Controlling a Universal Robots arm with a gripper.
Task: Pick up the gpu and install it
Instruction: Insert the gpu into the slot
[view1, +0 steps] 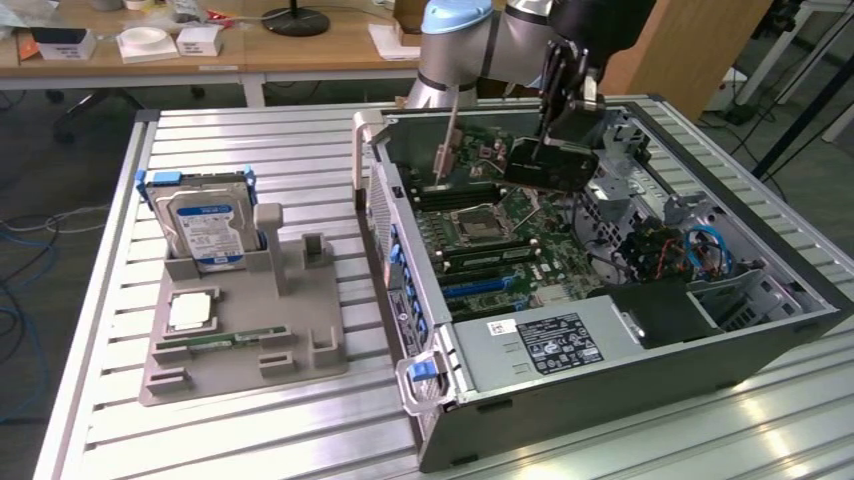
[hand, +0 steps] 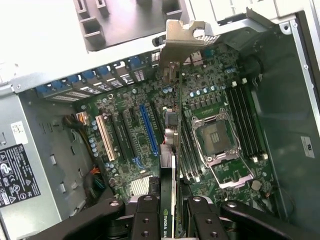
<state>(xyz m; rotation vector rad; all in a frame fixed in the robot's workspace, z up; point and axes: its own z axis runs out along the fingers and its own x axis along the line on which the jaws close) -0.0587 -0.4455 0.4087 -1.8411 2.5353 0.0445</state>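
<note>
Near end: my tool (hand: 172, 212) is clamped narrow on the gpu (hand: 171, 167), a finger on either face, card held edge-on. Its pale bracket (hand: 184, 42) sits at the end away from my wrist. The card hangs over the motherboard (hand: 125, 130), between the long blue slot (hand: 148, 127) and the open CPU socket (hand: 217, 140). Its lower edge touches no slot. The card is held above the open case (view1: 574, 395), which lies on the slatted surface (view1: 240, 440). In the exterior view, at nine o'clock from the case, a grey tray (view1: 227, 378) holds an upright hard drive (view1: 207, 230). A green memory stick (view1: 220, 340) lies at six o'clock from the drive.
</note>
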